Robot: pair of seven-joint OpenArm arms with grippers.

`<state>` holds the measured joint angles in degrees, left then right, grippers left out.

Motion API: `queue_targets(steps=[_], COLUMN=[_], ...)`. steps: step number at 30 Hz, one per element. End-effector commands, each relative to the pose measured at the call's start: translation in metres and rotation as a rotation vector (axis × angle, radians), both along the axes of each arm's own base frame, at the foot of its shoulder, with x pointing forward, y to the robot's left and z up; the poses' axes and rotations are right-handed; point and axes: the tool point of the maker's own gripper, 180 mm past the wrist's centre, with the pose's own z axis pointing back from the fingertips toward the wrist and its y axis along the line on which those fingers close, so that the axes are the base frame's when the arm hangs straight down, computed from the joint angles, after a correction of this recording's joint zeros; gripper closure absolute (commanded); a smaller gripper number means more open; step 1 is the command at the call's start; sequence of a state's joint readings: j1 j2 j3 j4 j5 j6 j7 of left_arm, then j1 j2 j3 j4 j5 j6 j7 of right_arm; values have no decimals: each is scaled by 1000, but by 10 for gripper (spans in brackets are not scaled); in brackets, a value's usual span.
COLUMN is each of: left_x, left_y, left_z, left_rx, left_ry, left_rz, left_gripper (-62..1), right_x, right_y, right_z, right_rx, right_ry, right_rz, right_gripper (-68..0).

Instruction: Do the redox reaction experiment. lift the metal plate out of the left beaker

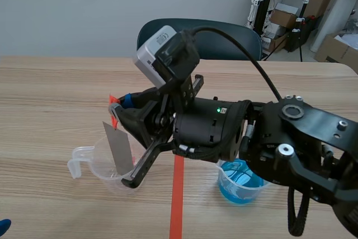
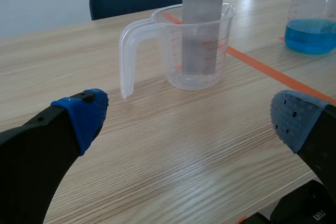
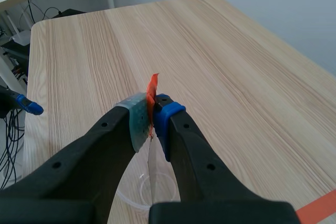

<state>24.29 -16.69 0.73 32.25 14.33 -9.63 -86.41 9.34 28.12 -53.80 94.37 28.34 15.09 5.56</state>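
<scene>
Your right gripper (image 3: 152, 118) is clamped on the top of the metal plate (image 1: 119, 148); its lower end still sits inside the left beaker (image 1: 92, 166), so lifting remains; your left gripper (image 2: 190, 119) rests nearby, jaws apart.

Pale wall (image 1: 67, 9); blue chair (image 1: 224, 40); boxes (image 1: 291, 12)

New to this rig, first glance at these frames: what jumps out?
The right gripper, stretched across the middle, is shut on the orange-tabbed top of the metal plate, whose lower end sits inside the clear beaker at the left. The beaker of blue liquid stands right of the tape line, and the left gripper is open, facing the clear beaker.
</scene>
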Motion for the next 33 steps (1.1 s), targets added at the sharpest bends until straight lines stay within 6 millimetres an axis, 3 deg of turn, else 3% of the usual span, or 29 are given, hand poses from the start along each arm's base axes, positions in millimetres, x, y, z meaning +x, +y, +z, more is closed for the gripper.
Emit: queue_targets(steps=[1,33], left_x=[-3,0], left_y=[3,9], left_z=[9,12], left_rx=[-18,-32], left_ry=[-38,-46], left_rz=[-3,35], left_gripper=[-623,-623], right_x=[6,-3], right_y=[1,-10], right_z=[27,98], right_rx=[53,171], right_ry=[-51,1], right_rz=[-2,35], right_gripper=[2,2])
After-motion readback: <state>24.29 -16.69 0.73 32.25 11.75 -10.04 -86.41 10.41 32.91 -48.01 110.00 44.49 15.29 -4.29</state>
